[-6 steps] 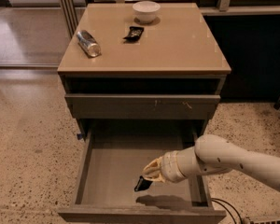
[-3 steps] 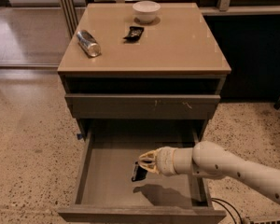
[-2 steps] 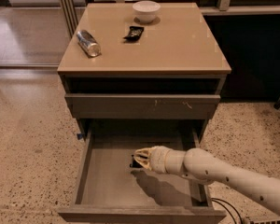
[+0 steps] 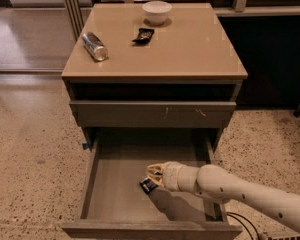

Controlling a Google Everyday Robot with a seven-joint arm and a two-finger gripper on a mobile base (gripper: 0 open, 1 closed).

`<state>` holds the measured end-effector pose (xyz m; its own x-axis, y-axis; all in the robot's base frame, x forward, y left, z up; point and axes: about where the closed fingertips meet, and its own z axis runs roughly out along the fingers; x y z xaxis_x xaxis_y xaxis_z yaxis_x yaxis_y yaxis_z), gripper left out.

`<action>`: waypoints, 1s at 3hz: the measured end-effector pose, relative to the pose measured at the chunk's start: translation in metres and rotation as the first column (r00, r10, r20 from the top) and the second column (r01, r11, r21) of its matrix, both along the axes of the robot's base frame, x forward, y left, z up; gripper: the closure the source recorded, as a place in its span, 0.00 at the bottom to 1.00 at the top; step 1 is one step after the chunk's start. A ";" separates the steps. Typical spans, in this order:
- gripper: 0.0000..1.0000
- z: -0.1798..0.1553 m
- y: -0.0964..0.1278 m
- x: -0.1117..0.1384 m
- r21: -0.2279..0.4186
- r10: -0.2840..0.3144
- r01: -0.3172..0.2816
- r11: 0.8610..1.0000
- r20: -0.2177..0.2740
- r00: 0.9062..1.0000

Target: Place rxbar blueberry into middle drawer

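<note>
Middle drawer (image 4: 114, 186): pulled open, low in the desk (image 4: 190, 46). Tool (image 4: 153, 178): inside the drawer, right of centre, letting go of rxbar blueberry (image 4: 148, 185), which lies on the drawer bottom.

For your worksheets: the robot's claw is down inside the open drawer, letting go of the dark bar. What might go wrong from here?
1. The rxbar blueberry lies on the drawer bottom below the claw. If the claw knocks it, it may skid across the flat bottom of the middle drawer.
2. The arm crosses the drawer's right wall. A careless pull-out might knock it.
</note>
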<state>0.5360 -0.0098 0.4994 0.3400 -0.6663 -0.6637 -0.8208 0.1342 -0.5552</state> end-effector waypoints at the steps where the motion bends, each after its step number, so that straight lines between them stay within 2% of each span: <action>1: 1.00 -0.001 -0.001 0.000 -0.001 -0.002 0.002 1.000 0.000 1.000; 2: 0.81 -0.001 -0.001 0.000 -0.001 -0.002 0.002 1.000 0.000 1.000; 3: 0.58 -0.001 -0.001 0.000 -0.001 -0.002 0.002 1.000 0.000 1.000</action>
